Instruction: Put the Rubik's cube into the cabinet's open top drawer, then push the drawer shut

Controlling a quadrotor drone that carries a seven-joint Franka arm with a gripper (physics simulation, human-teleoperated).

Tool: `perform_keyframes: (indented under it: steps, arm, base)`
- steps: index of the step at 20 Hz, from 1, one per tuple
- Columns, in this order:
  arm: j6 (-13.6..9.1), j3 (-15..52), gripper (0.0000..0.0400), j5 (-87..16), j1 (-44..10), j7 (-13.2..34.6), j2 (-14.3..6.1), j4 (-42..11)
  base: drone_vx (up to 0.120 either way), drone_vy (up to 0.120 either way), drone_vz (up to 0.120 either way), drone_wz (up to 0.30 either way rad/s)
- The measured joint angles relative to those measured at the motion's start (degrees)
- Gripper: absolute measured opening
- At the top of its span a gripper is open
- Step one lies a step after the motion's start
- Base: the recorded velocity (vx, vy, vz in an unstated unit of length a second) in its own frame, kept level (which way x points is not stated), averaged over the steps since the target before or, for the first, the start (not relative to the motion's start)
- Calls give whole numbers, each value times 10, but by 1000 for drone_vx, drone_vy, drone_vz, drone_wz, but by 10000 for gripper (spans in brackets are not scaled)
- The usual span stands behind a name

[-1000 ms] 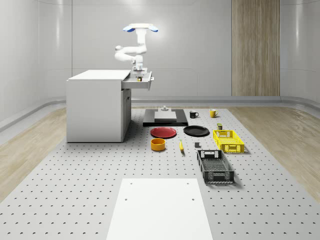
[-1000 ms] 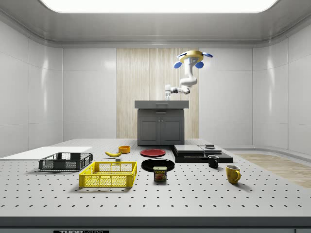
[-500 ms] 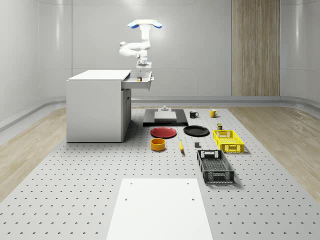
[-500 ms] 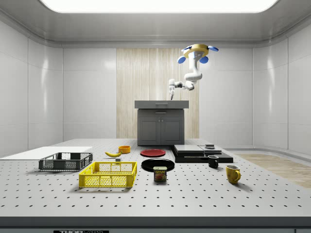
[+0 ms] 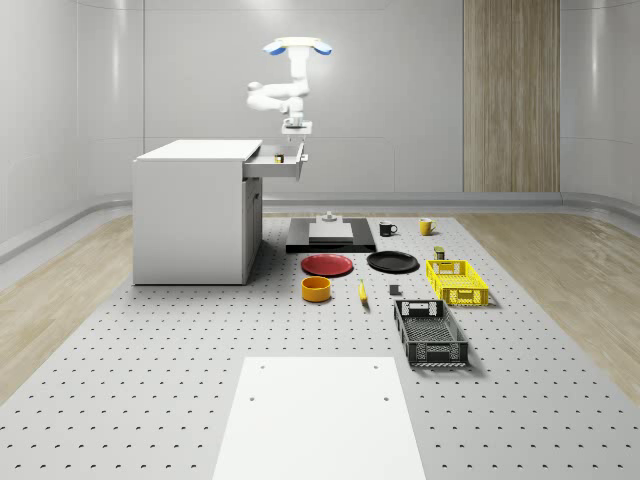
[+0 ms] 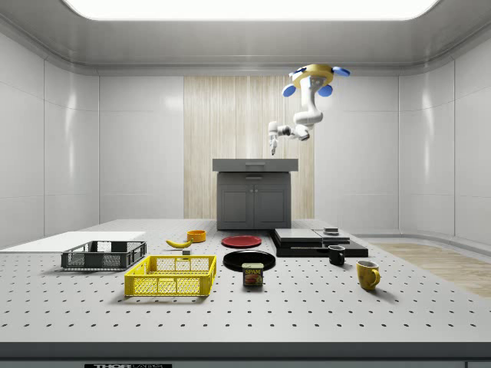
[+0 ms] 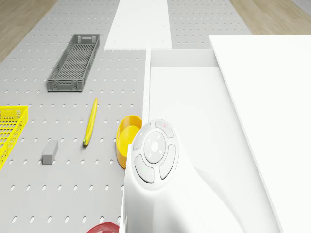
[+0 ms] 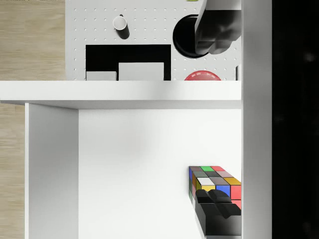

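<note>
Since the earlier frames, my drone (image 5: 297, 46) has shifted toward the whole-scene view's right and risen, and my tool (image 5: 293, 128) has lifted out of the drawer (image 5: 281, 161). In this view the drone hovers above the drawer's outer end, with the tool hanging just over the drawer and apart from it. The cabinet (image 5: 195, 215) stands on the perforated surface (image 5: 150, 380); the drawer projects toward the view's right, with open air beyond its front panel.

Side view: the drone (image 6: 313, 74) hovers above and to the right of the cabinet (image 6: 254, 195). The tool (image 6: 273, 146) points down, clear of the cabinet top. Room around the arm is unobstructed.

Drone view: the drawer (image 7: 194, 121) floor is bare where it shows, walled on its sides. The yellow bowl (image 7: 127, 138) and banana (image 7: 90, 122) lie on the surface below, well clear.

Wrist view: the Rubik's cube (image 8: 215, 184) rests on the drawer (image 8: 134, 164) floor, in the open, away from the side wall in view. My tool is open and empty; its fingers (image 8: 219, 209) stand apart, with the cube partly hidden behind one of them, far below. I judge the cube light, rigid and smooth-faced; flat opposite faces suit a grip. It needs no further handling. I judge the drawer front the next contact: push squarely, keeping the fingers above the rim.
</note>
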Motion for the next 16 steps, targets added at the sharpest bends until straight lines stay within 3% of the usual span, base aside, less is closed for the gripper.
perform_keyframes:
  steps: [14,15,16]
  arm:
    - [-7,-1,400,-3,3,-2,7,-1]
    - [-20,4,400,-13,-2,1,-5,-1]
    - [-70,16,400,-40,-35,39,-33,-11]
  base:
    - [0,120,0,0]
    - [0,120,0,0]
    - [0,120,0,0]
